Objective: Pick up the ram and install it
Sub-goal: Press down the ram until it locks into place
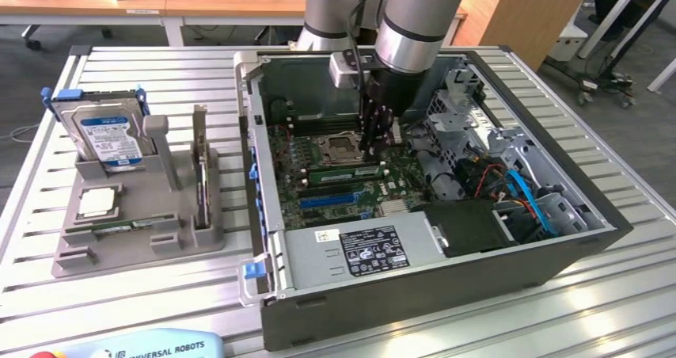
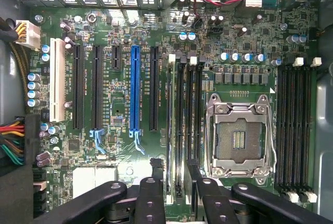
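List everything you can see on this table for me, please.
computer case: one, dark grey, open, on slatted table
motherboard: one, green, inside the case
ram: one, green, in a motherboard slot
hard drive: one, blue-labelled, upright in grey holder
processor chip: one, silver, flat on the holder
robot arm: one, silver-grey, reaching into the case
gripper: one, black, open, straddling the ram

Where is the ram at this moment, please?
In the exterior view, the ram stands on the motherboard inside the open computer case, beside the CPU socket and just below the end effector.
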`<state>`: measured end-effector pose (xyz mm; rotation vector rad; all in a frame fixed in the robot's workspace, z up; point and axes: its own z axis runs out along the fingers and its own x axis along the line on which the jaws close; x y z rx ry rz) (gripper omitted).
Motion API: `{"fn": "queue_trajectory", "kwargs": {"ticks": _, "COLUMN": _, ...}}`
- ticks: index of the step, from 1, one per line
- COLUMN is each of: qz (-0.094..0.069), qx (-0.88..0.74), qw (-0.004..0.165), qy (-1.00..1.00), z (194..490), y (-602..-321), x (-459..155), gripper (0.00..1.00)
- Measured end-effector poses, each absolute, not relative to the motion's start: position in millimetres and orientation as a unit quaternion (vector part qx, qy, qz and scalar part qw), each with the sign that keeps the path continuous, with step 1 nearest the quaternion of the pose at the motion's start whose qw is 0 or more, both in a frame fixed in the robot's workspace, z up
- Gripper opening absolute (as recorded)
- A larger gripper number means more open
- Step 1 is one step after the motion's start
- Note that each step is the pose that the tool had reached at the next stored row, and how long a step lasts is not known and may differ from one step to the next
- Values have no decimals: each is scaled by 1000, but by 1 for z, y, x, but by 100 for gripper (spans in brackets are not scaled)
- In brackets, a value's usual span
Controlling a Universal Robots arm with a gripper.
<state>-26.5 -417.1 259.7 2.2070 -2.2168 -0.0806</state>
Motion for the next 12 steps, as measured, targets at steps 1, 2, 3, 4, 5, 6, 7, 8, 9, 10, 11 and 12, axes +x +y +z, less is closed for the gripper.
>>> {"fn": "queue_trajectory", "kwargs": {"ticks": 1, "qz": -26, "qx": 705, "qw": 6, "qy": -708, "z": 260, "y": -417, "x": -27, "gripper": 29}}
{"fn": "queue_trajectory", "kwargs": {"ticks": 2, "qz": -26, "qx": 705, "qw": 6, "qy": -708, "z": 260, "y": -417, "x": -27, "gripper": 29}}
{"fn": "queue_trajectory", "kwargs": {"ticks": 3, "qz": -26, "qx": 705, "qw": 6, "qy": -708, "z": 260, "y": -417, "x": -27, "gripper": 23}}
{"fn": "queue_trajectory", "kwargs": {"ticks": 4, "qz": -26, "qx": 705, "qw": 6, "qy": -708, "z": 260, "y": -417, "x": -27, "gripper": 23}}
{"fn": "queue_trajectory", "kwargs": {"ticks": 5, "qz": -26, "qx": 705, "qw": 6, "qy": -708, "z": 260, "y": -417, "x": -27, "gripper": 17}}
{"fn": "queue_trajectory", "kwargs": {"ticks": 6, "qz": -26, "qx": 705, "qw": 6, "qy": -708, "z": 260, "y": -417, "x": -27, "gripper": 11}}
{"fn": "queue_trajectory", "kwargs": {"ticks": 7, "qz": -26, "qx": 705, "qw": 6, "qy": -708, "z": 260, "y": -417, "x": -27, "gripper": 10}}
{"fn": "queue_trajectory", "kwargs": {"ticks": 8, "qz": -26, "qx": 705, "qw": 6, "qy": -708, "z": 260, "y": -417, "x": -27, "gripper": 10}}
{"fn": "queue_trajectory", "kwargs": {"ticks": 9, "qz": -26, "qx": 705, "qw": 6, "qy": -708, "z": 260, "y": -417, "x": -27, "gripper": 10}}
{"fn": "queue_trajectory", "kwargs": {"ticks": 10, "qz": -26, "qx": 705, "qw": 6, "qy": -708, "z": 260, "y": -417, "x": -27, "gripper": 10}}
{"fn": "queue_trajectory", "kwargs": {"ticks": 11, "qz": -26, "qx": 705, "qw": 6, "qy": -708, "z": 260, "y": -417, "x": -27, "gripper": 10}}
{"fn": "queue_trajectory", "kwargs": {"ticks": 12, "qz": -26, "qx": 705, "qw": 6, "qy": -708, "z": 260, "y": -417, "x": -27, "gripper": 10}}
